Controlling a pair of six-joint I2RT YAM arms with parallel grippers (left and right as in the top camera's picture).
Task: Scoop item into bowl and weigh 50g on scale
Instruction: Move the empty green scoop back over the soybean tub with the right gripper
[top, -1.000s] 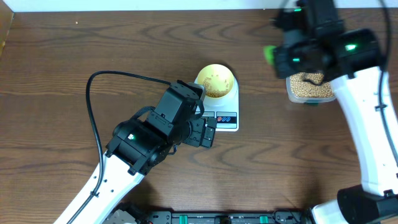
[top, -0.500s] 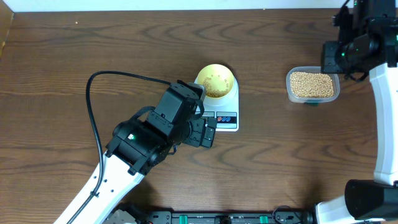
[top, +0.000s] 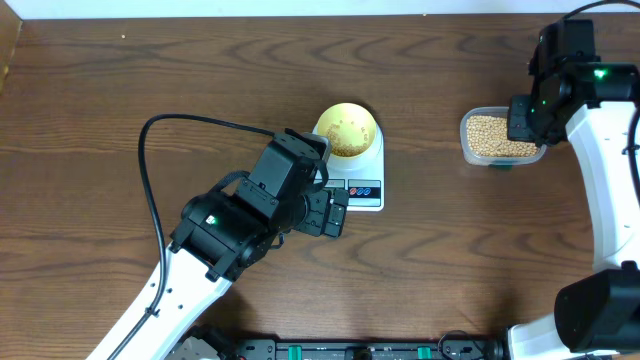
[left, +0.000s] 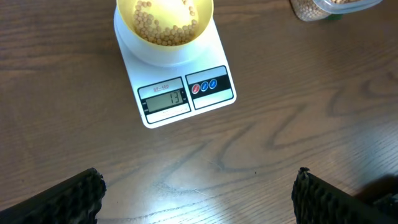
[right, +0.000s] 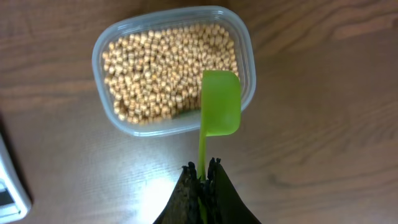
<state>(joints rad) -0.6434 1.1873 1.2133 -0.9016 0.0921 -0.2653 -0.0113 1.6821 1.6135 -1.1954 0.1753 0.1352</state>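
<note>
1. Beans (right: 168, 74): small tan round grains. Most sit in a clear plastic tub (right: 249, 62) at the far right of the table (top: 100, 100). A smaller layer covers the bottom of the yellow bowl (left: 124, 18).
2. Bowl stands on the white scale (left: 180, 99), on its far part, approx. mid-table. It covers most of the platform.
3. Scale's display and three round buttons face the near edge. From the left wrist cam I read 13 on the display.
4. Left gripper (left: 198, 186): I see its two black fingertips at the bottom corners of the wrist view, set wide apart with bare wood between them, holding nothing. From overhead it sits just near and left of the scale, not touching it.
5. Right gripper (right: 202, 171): fingers pinched together on the thin handle of a green scoop (right: 221, 102).
6. Scoop head points away from the gripper and overlaps the tub's rim at one side, partly over the beans, partly over wood. I can't tell whether it touches the rim or the beans.
7. Overhead, the right arm covers the tub's right end, and the tub is well apart from the scale, w/ bare wood between.
</note>
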